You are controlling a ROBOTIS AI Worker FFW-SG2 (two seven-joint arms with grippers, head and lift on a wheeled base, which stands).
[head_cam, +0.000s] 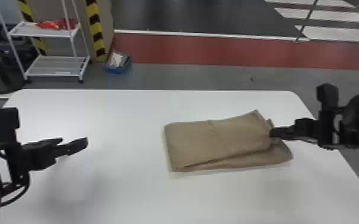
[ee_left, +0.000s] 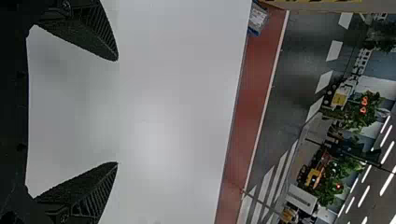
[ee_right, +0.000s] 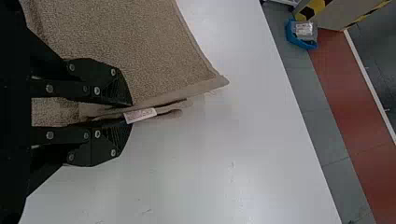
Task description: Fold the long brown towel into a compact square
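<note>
Bin [head_cam: 115,70] with whitish contents [head_cam: 117,59] inside

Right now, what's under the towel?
The white table lies under the towel, whose lower layer peeks out along the near edge. The surface beneath is covered; anything else there can't be seen.

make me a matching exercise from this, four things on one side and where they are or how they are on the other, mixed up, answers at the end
Things
1. brown towel
2. left pincer
3. right pincer
4. blue bin

Places and states
A. on the floor beyond the table
B. shut on a layered fabric edge
C. folded over, layers uneven
D. open and holding nothing

Right pairs: 1-C, 2-D, 3-B, 4-A
</note>
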